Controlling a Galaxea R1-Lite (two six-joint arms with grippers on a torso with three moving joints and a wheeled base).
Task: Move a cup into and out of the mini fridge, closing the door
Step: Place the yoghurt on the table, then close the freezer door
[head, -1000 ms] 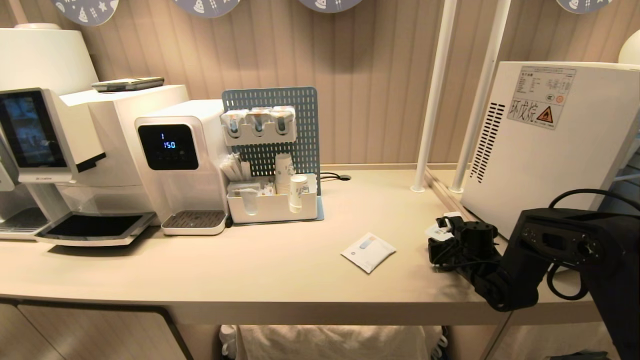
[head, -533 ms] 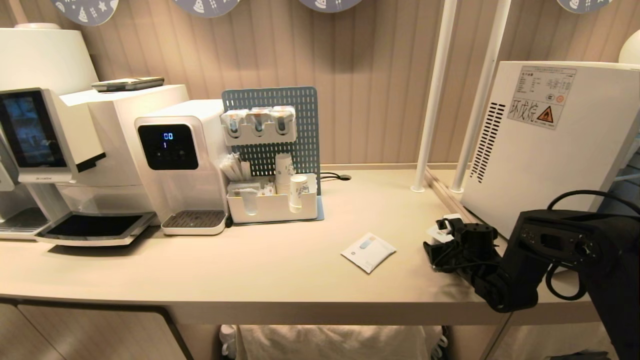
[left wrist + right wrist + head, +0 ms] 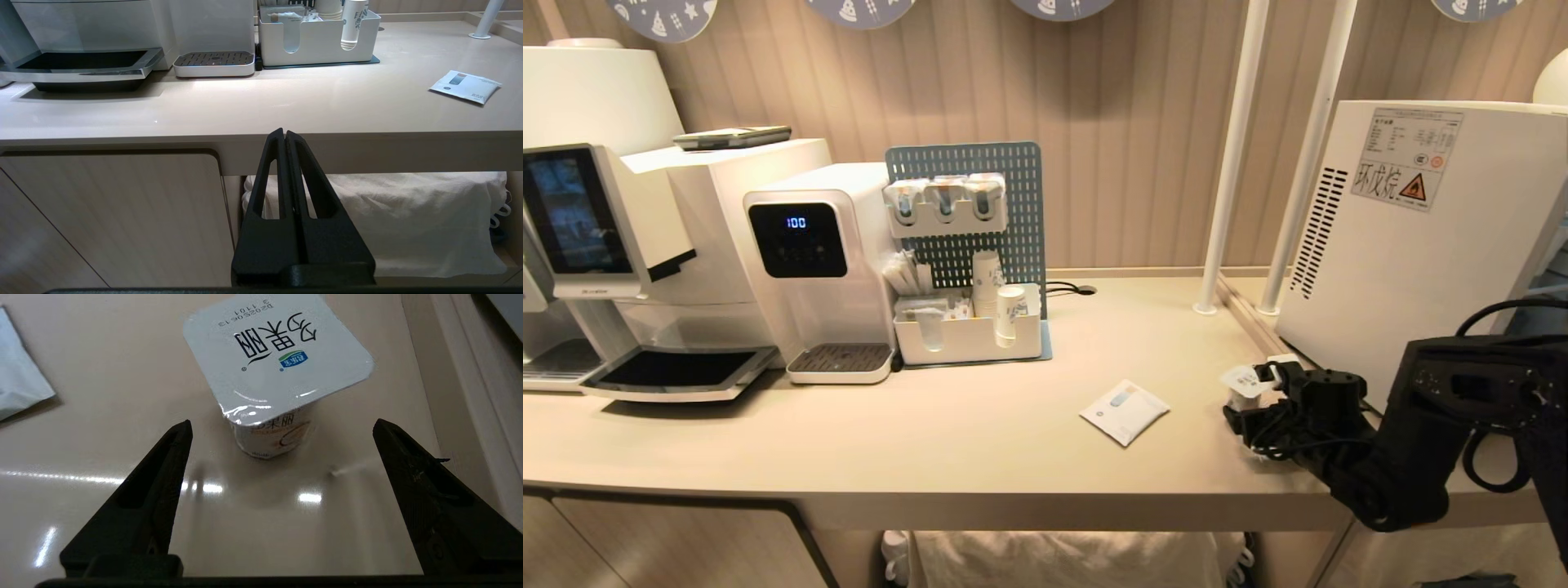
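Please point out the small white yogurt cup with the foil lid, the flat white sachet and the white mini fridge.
small white yogurt cup with square foil lid (image 3: 278, 355): right wrist view, lid centre.
flat white sachet (image 3: 1125, 411): head view, its middle.
white boxy mini fridge (image 3: 1413, 269): head view, side wall.

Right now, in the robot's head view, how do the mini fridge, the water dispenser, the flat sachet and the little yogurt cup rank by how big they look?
1. mini fridge, partly cut off at the edge
2. water dispenser
3. flat sachet
4. yogurt cup, partly hidden behind the right gripper
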